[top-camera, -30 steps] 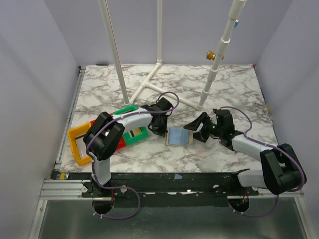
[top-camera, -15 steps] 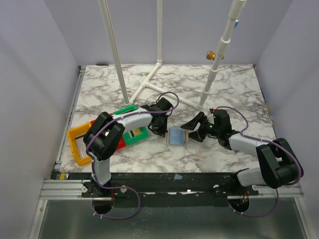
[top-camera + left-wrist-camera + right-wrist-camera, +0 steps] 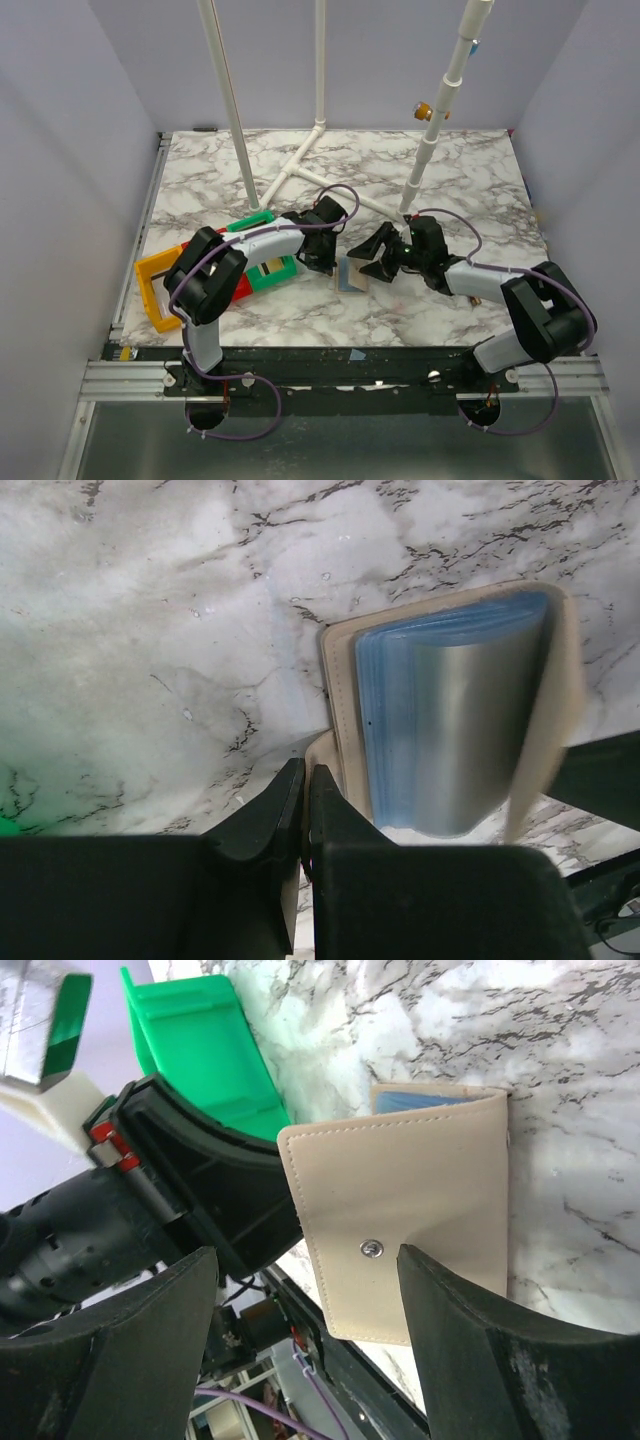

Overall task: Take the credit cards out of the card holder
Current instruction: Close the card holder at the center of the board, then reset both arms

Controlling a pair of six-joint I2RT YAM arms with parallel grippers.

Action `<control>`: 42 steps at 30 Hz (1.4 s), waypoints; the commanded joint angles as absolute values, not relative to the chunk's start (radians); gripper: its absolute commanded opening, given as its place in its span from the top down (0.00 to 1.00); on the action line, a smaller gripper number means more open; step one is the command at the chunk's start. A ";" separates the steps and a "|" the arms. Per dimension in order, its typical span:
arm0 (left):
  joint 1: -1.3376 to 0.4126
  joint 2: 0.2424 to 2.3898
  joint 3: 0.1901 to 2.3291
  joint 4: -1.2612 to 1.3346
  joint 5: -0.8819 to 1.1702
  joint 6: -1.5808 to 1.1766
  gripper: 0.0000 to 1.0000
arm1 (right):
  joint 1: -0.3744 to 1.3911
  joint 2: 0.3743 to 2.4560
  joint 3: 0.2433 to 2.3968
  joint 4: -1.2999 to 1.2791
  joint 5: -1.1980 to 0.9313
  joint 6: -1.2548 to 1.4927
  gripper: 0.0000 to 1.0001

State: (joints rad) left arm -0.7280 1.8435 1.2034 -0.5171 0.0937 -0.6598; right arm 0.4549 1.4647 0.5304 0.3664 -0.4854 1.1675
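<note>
The card holder (image 3: 350, 274) lies on the marble table (image 3: 450, 180) between the two grippers, just right of the green bin (image 3: 200, 1040). It is open: its blue-grey sleeves face up, and its long axis runs roughly far to near. The beige flap, with its snap stud, stands raised on the right arm's side. The left gripper (image 3: 306, 775) pinches the holder's beige edge with its fingers nearly together. The right gripper (image 3: 305, 1252) is spread wide, both fingers on the outer side of the flap, gripping nothing.
</note>
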 commanded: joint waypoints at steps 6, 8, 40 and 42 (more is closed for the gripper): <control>-0.734 1.784 1.179 -0.510 0.125 -0.667 1.00 | 0.487 1.583 0.537 0.417 -0.363 1.218 0.24; -0.733 1.775 1.174 -0.510 0.124 -0.667 1.00 | 0.491 1.600 0.530 0.409 -0.343 1.218 0.24; -0.658 1.466 1.275 -0.625 0.099 -0.601 0.43 | 0.493 1.298 0.718 0.014 -0.185 1.028 0.21; -0.649 1.431 1.279 -0.626 0.095 -0.587 0.37 | 0.493 1.269 0.744 -0.042 -0.154 0.995 0.18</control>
State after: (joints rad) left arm -0.6701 1.5208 1.2358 -0.6075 0.1066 -0.6285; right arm 0.4892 1.3148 0.6949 0.1040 -0.2512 1.0809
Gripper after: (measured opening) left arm 0.571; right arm 0.801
